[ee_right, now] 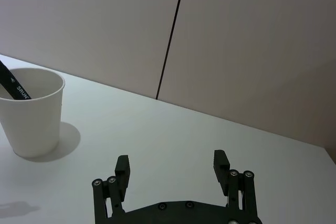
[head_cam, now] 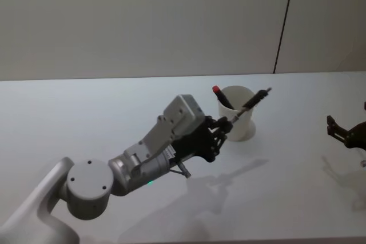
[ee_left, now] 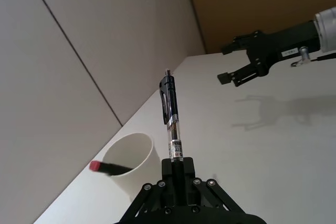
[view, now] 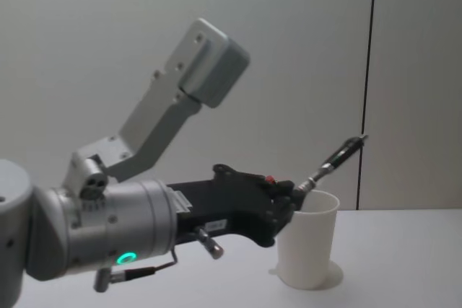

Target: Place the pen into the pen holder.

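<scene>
We observe a white table (head_cam: 86, 118) with the left arm (head_cam: 143, 158) reaching across it from the lower left, its base cut off by the head view's edge. The pen holder (head_cam: 241, 128) (ee_left: 137, 166) (ee_right: 31, 114) (view: 307, 247) stands upright on the table towards the far side, right of centre. The right gripper (head_cam: 343, 132) (ee_left: 231, 64) (ee_right: 170, 160) hovers over the table well apart to the right, partly cut off in the head view; its jaws are spread wide and hold nothing. The left gripper (head_cam: 226, 123) (ee_left: 177, 163) (view: 296, 192) sits just beside the holder's rim on its left; its jaws are closed tightly on the lower end of the pen (head_cam: 254, 100) (ee_left: 170, 114) (view: 336, 158), and that end is hidden between the fingers. We cannot tell whether the fingers touch the rim. The pen's long axis is tilted: it rises from the fingers up and to the right, crossing above the holder's mouth, with the black clip end free and pointing up and away past the far rim. A second, red-capped pen (head_cam: 220, 95) (ee_left: 107, 168) leans inside the holder against its left rim; its lower part is concealed by the holder's wall.
</scene>
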{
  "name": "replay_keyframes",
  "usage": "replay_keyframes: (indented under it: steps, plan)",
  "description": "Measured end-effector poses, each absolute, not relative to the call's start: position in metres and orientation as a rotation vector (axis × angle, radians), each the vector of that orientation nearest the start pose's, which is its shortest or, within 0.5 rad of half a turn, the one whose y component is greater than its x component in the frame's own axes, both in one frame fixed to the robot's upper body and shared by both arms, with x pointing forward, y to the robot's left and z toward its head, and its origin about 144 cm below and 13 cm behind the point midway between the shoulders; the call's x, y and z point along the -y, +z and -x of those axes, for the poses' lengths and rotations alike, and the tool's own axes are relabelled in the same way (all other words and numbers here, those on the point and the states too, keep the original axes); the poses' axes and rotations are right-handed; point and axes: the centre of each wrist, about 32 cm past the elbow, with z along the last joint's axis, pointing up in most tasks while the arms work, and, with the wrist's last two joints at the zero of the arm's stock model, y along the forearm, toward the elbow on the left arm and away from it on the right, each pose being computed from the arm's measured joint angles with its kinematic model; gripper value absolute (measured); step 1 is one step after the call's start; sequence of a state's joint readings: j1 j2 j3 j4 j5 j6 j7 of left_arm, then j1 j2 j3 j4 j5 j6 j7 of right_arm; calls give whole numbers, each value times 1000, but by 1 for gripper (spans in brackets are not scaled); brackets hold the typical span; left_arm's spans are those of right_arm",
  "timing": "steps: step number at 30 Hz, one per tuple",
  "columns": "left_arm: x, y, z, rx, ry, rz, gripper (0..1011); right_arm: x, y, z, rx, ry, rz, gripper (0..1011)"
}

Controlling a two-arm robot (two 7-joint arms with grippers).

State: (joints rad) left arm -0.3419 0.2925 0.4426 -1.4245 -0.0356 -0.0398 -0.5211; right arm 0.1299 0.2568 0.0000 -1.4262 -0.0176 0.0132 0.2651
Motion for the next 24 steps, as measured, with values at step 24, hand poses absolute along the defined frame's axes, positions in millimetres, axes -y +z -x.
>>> replay_keyframes:
  steps: [24]
  plan:
    - [-165, 1192, -555, 350, 553, -285, 127, 315, 1152, -495, 154, -1334, 251, 1001]
